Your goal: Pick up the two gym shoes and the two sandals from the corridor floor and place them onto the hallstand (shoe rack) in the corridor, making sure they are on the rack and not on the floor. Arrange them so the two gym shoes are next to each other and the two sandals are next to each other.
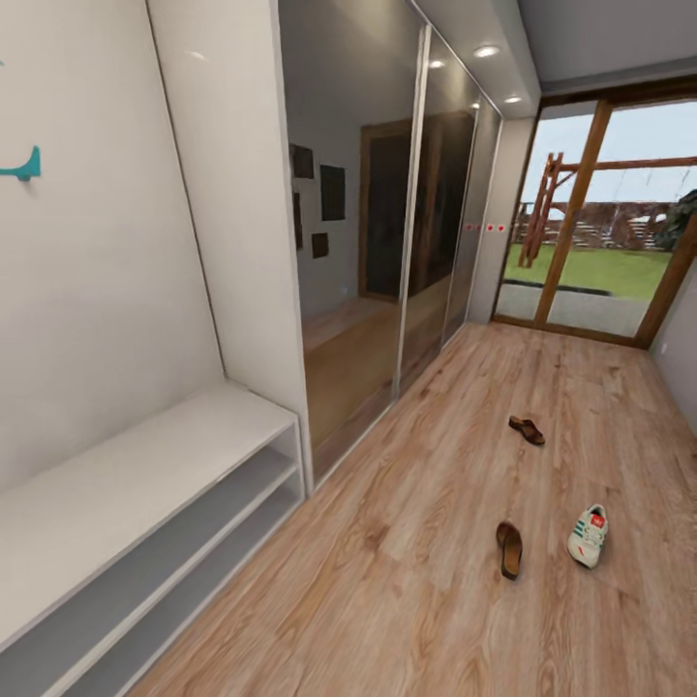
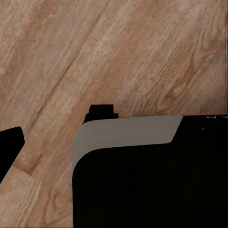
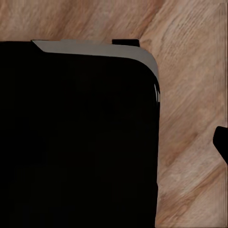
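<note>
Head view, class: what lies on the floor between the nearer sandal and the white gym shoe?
Nothing: bare wood-grain floor separates nearer sandal from gym shoe.

Bench unit [image 1: 145, 484] is set against the left wall, two open shelves under its top. Mirrored wardrobe doors [image 1: 387, 242] are placed just behind it along the same wall. Glazed door [image 1: 600, 223] is located at the corridor's far end. On the corridor floor [image 1: 407, 600], right of centre: near sandal [image 1: 509, 549] just left of one gym shoe [image 1: 588, 535]; second sandal [image 1: 527, 430] is placed farther back.
</note>
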Available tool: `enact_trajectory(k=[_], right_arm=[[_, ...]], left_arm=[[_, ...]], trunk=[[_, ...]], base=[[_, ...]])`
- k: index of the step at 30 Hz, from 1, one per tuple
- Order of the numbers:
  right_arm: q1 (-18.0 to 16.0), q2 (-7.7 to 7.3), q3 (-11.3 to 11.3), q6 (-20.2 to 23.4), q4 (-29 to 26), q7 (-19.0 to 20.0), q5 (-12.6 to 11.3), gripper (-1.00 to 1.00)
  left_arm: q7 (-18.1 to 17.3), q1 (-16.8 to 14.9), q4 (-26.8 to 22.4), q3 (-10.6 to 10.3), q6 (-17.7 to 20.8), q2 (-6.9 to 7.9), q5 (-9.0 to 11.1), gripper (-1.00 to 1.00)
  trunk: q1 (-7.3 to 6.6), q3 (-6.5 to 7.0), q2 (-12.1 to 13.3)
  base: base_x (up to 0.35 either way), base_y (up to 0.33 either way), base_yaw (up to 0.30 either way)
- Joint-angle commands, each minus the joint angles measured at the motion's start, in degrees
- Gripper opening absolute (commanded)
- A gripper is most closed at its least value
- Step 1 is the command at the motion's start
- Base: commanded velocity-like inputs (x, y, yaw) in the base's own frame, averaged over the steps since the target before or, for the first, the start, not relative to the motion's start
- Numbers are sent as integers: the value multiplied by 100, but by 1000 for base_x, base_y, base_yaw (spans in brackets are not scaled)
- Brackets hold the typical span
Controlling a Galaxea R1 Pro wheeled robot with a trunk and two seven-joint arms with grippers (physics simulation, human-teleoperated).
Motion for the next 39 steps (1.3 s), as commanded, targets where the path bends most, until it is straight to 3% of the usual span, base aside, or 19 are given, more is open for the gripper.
enact_trajectory(k=[1,16,31,39], right_arm=[[0,-4,12,-15,-2,3,5,100],[-1,16,-9,-64,-10,1,-6,100],[0,17,-15,-65,-10,1,-7,100],[0,17,-15,-65,-10,1,-7,100]], left_arm=[[-2,-1,-6,-3,5,0,-2,100],[-2,-1,-3,11,5,0,6,100],[-2,-1,1,19,5,0,8,100],[-2,-1,1,20,5,-1,9,100]], trunk=[[2,-5,-2],[2,-19,-2],[2,-145,-2],[2,-218,-2]], base=[[168,-267,-4],[171,-262,-1],[227,-210,0],[235,-55,-11]])
